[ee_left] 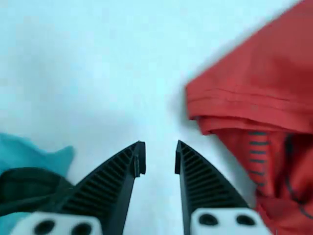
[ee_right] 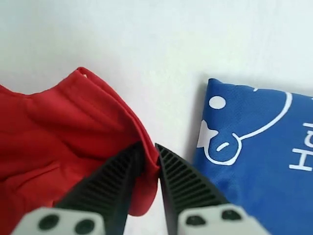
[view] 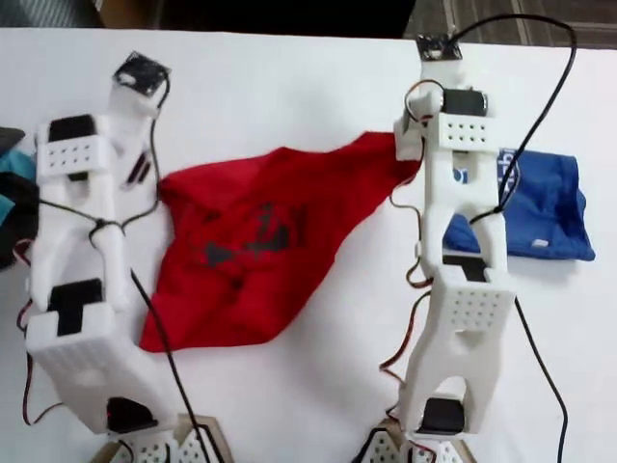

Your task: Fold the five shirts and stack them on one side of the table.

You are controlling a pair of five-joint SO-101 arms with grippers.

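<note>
Two arms sit side by side at a white table [view: 289,77]. Red shirt [view: 251,241] lies unfolded and rumpled mid-table between them, dark print facing up. One corner of it tapers to a point at the right arm's tip, far side of the table.

Right gripper [ee_right: 149,152]: jaws nearly closed, pinching a fold of the red shirt's edge, with fabric visible between the ribbed pads.

Left gripper [ee_left: 157,156]: jaws parted, nothing between them, bare table underneath. The red shirt's stitched hem is just beside it, not touching.

Blue shirt [view: 545,207] is folded into a flat rectangle with white print on top. It lies on the right side of the table, and the right arm covers part of it in the high view. A strip of bare table separates it from the pinched red corner, so they are near but apart.

Teal cloth [ee_left: 34,152] lies at the table's left edge, by the left arm, with a dark cloth [ee_left: 24,191] on top of it. What kind of garment either is, cannot tell.
</note>
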